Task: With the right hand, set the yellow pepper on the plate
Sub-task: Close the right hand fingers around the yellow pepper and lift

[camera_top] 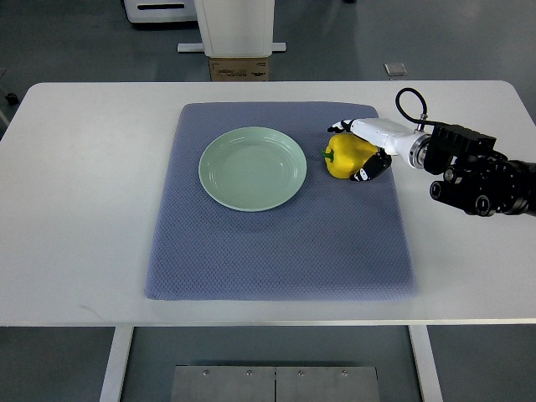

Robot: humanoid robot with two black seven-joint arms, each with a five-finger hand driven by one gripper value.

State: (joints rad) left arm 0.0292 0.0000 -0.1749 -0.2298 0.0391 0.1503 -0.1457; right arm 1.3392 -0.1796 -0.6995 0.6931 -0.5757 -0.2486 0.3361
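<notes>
Right hand [362, 151] clamped round the yellow pepper [345, 157], which sits on the mat at three o'clock of the plate [219, 186]; smooth skin could slip if lifted loosely

- Right arm [481, 180] comes in from the right edge: black jointed forearm, with a black cable looping above the wrist.
- Right hand [368, 146] is white with dark fingertips and reaches out leftward from the wrist.
- Its fingers [339, 127] curl over the far side of the pepper [343, 157]; the thumb [368, 172] presses the near side, so the hand grips it.
</notes>
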